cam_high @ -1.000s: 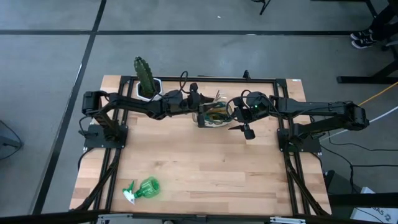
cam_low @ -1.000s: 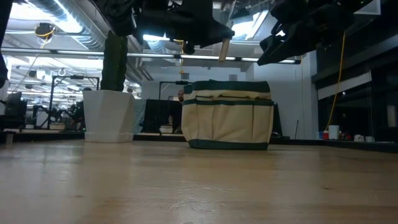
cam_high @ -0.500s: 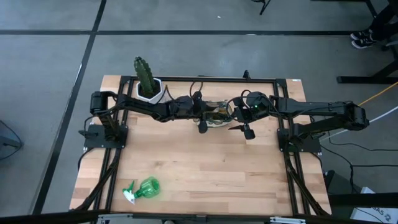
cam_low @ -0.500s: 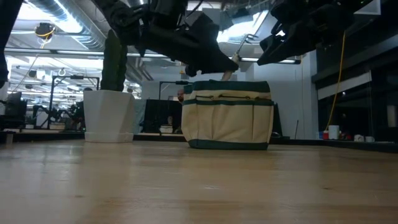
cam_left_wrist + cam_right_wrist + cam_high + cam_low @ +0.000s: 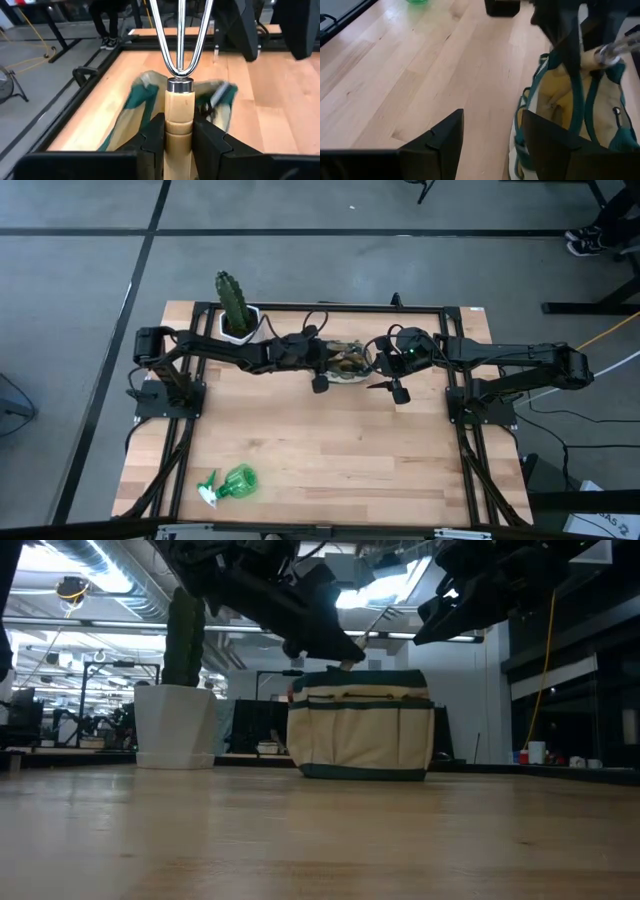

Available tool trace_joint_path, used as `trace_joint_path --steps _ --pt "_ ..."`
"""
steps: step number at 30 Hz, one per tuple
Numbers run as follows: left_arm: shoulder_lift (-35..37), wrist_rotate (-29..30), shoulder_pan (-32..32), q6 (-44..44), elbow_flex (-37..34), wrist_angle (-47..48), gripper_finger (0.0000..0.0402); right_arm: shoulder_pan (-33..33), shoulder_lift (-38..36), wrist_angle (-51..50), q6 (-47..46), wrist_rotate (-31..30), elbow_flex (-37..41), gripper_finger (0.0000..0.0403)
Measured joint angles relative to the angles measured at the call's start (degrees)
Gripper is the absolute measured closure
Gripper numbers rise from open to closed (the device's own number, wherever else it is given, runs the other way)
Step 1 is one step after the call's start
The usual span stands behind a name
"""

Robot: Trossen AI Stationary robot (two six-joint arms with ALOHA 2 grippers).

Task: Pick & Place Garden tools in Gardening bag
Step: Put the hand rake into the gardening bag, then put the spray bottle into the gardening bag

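Pinched by its stiff wooden handle in the left gripper, the light rake hangs over the soft bag; the right gripper, at its 3 o'clock, is spread.

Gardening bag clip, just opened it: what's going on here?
The left hand is shut on the wooden handle of the rake and holds it right over the open gardening bag, which stands at the back of the table beside the potted cactus. The right hand is open and waits next to the bag, holding nothing. The green spray bottle lies at the table's front left, not yet picked up.
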State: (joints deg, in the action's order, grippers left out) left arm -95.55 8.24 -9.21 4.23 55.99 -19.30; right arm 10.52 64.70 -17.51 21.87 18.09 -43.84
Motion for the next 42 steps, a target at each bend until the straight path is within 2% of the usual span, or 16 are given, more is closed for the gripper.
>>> trace_joint_path --steps 4,20,28,35,42 --pt "1.09 0.08 0.0 -0.3 -0.02 2.98 0.0322 0.01 0.01 -0.01 0.0 0.0 -0.02 0.0201" --pt "1.1 2.81 -0.28 -2.09 0.01 2.34 0.0273 0.0 -0.01 0.1 0.0 0.0 -0.01 0.0201" --pt "1.19 2.35 0.98 -2.97 2.88 3.84 0.0244 0.0 0.0 0.09 0.0 0.0 -0.01 0.0201" --pt "4.48 5.35 4.94 -5.23 8.61 19.53 0.0232 0.01 -0.01 0.08 0.0 0.0 -0.02 0.0201" --pt "9.49 10.44 11.96 -14.8 14.44 36.85 0.0207 0.02 -0.01 0.08 0.0 0.0 -0.02 0.0201"
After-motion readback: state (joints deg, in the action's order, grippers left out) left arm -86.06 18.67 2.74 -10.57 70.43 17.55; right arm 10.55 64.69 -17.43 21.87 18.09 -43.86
